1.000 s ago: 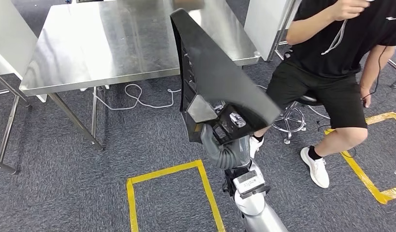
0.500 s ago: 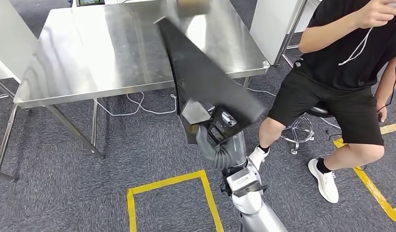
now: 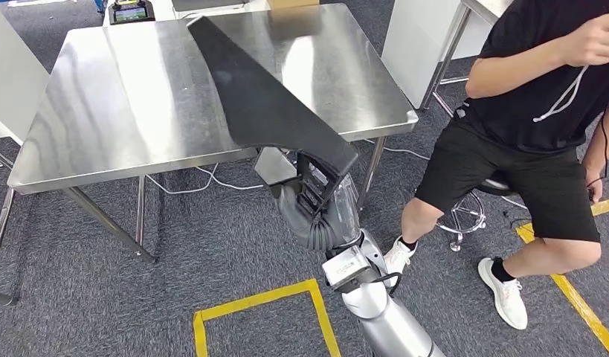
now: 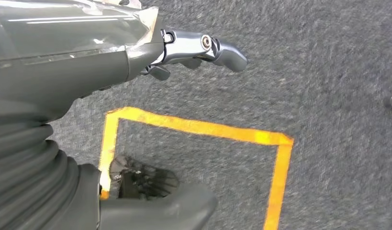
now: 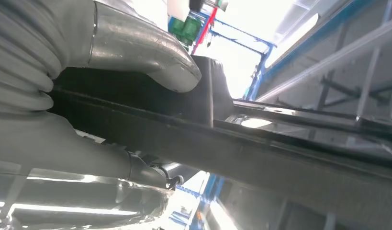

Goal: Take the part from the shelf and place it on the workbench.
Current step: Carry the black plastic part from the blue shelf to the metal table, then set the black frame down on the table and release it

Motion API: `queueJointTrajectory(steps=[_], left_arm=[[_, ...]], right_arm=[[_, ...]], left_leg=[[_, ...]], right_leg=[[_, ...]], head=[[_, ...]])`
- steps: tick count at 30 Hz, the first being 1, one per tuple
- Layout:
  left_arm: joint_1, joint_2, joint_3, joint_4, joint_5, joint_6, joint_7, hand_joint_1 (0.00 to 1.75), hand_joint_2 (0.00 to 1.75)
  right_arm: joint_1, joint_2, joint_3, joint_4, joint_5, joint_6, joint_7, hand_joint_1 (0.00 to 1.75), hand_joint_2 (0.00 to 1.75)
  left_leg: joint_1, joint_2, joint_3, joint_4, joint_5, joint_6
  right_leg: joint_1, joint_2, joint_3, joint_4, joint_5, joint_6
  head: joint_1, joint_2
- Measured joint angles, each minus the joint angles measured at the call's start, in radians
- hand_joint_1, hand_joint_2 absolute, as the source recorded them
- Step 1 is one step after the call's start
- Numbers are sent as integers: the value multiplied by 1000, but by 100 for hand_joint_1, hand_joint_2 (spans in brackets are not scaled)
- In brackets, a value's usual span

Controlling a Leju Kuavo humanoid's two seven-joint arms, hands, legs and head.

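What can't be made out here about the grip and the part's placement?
- Right hand, head view: fingers hidden beneath the black part.
- Part against the workbench, head view: resting or hovering, cannot tell.
- Part, right wrist view: outline cut off, background glare.
- Left hand, left wrist view: most fingers hidden behind its cover.

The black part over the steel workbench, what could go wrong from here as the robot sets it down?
1. The right robot hand grips the long black part only at its near end, so the far end could sag or twist and strike the workbench hard.
2. The gripped end overhangs the workbench's near edge; released here, the part may tip off onto the carpet.
3. A seated person is close beside the arm, so a swing of the part could hit them.
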Motion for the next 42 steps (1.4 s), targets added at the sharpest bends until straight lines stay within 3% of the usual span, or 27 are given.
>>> queueJointTrajectory(steps=[2, 5, 6, 7, 8, 9, 10, 12, 13, 15, 16, 18, 20, 21, 22, 25, 28, 29, 31, 32, 33, 35, 37, 38, 39, 41, 42], left_arm=[[0, 1, 0, 0, -4, -2, 0, 0, 175], [1, 1, 0, 0, -15, -7, 2, 0, 175], [1, 0, -1, 0, -18, -8, 3, 0, 175], [1, -1, -2, 0, -22, -9, 4, 0, 175], [1, -3, -2, 0, -26, -9, 5, 0, 175], [1, -4, -3, 0, -28, -9, 6, 0, 175], [0, -4, -4, 0, -31, -9, 8, 0, 175], [-2, -5, -5, 0, -33, -9, 11, 0, 175], [-3, -5, -5, 0, -34, -9, 13, 0, 175], [-5, -5, -5, 0, -34, -9, 14, 0, 175], [-6, -5, -5, 0, -34, -9, 14, 0, 175], [-6, -6, -5, 0, -35, -9, 14, 0, 175], [-5, -6, -6, 0, -35, -9, 14, 0, 175], [-5, -6, -6, 0, -35, -9, 14, 0, 175], [-5, -5, -6, 0, -35, -9, 14, 0, 175], [-5, -4, -6, 0, -35, -9, 14, 0, 175], [-5, -4, -6, 0, -35, -9, 14, 0, 175], [-5, -4, -6, 0, -35, -9, 14, 0, 175], [-6, -5, -7, 0, -40, -10, 16, 0, 175], [-7, -5, -8, 0, -43, -11, 18, 0, 175], [-9, -5, -9, 0, -46, -11, 21, 0, 175], [-11, -5, -10, 0, -51, -11, 26, 0, 175], [-11, -7, -12, 1, -54, -11, 31, 0, 175], [-11, -8, -12, 1, -54, -11, 33, 0, 175], [-11, -10, -13, 1, -54, -11, 34, 0, 175], [-12, -14, -16, 1, -54, -10, 35, 0, 175], [-13, -16, -16, 1, -55, -9, 36, 0, 175]], right_arm=[[-12, -1, 5, 8, -5, -4, 0, 175, 175], [-16, -10, 9, 18, -20, -17, 2, 175, 175], [-14, -15, 9, 21, -24, -21, 2, 175, 175], [-13, -20, 10, 23, -28, -24, 3, 175, 175], [-13, -24, 10, 26, -30, -25, 4, 175, 175], [-13, -28, 10, 28, -32, -26, 4, 175, 175], [-13, -31, 11, 31, -34, -26, 4, 175, 175], [-14, -36, 13, 36, -37, -27, 4, 175, 175], [-15, -38, 14, 37, -38, -27, 3, 175, 175], [-15, -39, 14, 38, -38, -27, 2, 175, 175], [-16, -39, 15, 38, -39, -27, 2, 175, 175], [-18, -39, 16, 39, -39, -27, 1, 175, 175], [-19, -39, 17, 41, -39, -27, 1, 175, 175], [-18, -39, 18, 42, -39, -27, 1, 175, 175], [-17, -39, 18, 43, -39, -27, 1, 175, 175], [-16, -39, 18, 45, -39, -27, 1, 175, 175], [-16, -39, 18, 45, -39, -27, 1, 175, 175], [-17, -39, 18, 46, -39, -27, 1, 175, 175], [-19, -39, 19, 47, -43, -31, -1, 175, 175], [-20, -40, 19, 48, -45, -34, -3, 175, 175], [-20, -41, 20, 48, -48, -37, -4, 175, 175], [-15, -44, 21, 49, -48, -40, -5, 175, 175], [-9, -47, 22, 49, -47, -42, -5, 175, 175], [-7, -49, 22, 49, -46, -42, -5, 175, 175], [-7, -49, 22, 49, -45, -43, -5, 175, 175], [-7, -50, 23, 50, -44, -44, -5, 175, 175], [-8, -50, 23, 51, -44, -45, -5, 175, 175]], left_leg=[[3, -2, 26, -9, -5, 14], [3, -5, 51, -11, -29, 23], [3, -7, 62, -11, -40, 22], [3, -9, 75, -11, -51, 21], [3, -12, 90, -11, -62, 18], [3, -13, 106, -11, -75, 15], [2, -14, 121, -10, -88, 11], [0, -14, 139, -12, -110, 0], [-1, -14, 143, -10, -115, -6], [0, -12, 131, 19, -102, -16], [1, -10, 109, 64, -86, -20], [5, -6, 28, 188, -78, -29], [10, -4, -52, 278, -138, -40], [14, -3, -78, 290, -175, -45], [17, -1, -91, 278, -194, -49], [23, 2, -79, 186, -156, -53], [24, 3, -73, 168, -143, -53], [23, 5, -57, 128, -108, -48], [20, 6, -10, 45, -41, -21], [17, 6, 15, 6, -12, -4], [15, 4, 27, 4, -17, 8], [11, 1, 41, 4, -33, 17], [7, -3, 60, 4, -52, 19], [4, -6, 74, 4, -62, 19], [2, -7, 89, 3, -73, 19], [-2, -10, 114, 2, -96, 15], [-3, -10, 123, 0, -106, 11]], right_leg=[[-1, -2, -39, 76, -5, 8], [-6, -3, -171, 254, -62, 10], [-7, -4, -204, 276, -86, 11], [-8, -4, -220, 266, -96, 15], [-9, -5, -219, 223, -83, 22], [-10, -7, -206, 157, -45, 33], [-10, -11, -192, 91, 11, 41], [-7, -18, -168, 6, 103, 33], [-5, -20, -163, -6, 124, 21], [-10, -17, -145, -15, 129, -1], [-15, -16, -134, -21, 126, -9], [-20, -16, -109, -29, 113, -25], [-20, -14, -91, -30, 95, -34], [-20, -12, -81, -30, 85, -33], [-20, -11, -69, -30, 75, -32], [-21, -8, -41, -30, 53, -26], [-21, -7, -37, -30, 50, -25], [-18, -7, -31, -30, 39, -18], [-11, -6, -24, 2, 18, 5], [-8, -6, -36, 44, 8, 18], [-9, -6, -68, 106, 3, 21], [-11, -6, -159, 232, -36, 15], [-11, -6, -220, 272, -76, 11], [-10, -6, -224, 243, -72, 14], [-9, -7, -213, 184, -46, 18], [-2, -9, -176, 58, 49, 23], [2, -10, -162, 18, 86, 18]], head=[[2, 0], [3, 0], [2, 0], [3, 0], [3, 0], [3, 0], [2, 0], [2, 0], [1, 0], [1, 0], [1, 0], [1, 0], [0, 0], [0, 0], [0, 0], [0, 0], [0, 0], [0, 0], [1, 0], [2, 0], [3, 0], [5, 0], [6, 0], [6, 0], [6, 0], [5, 0], [4, 0]])
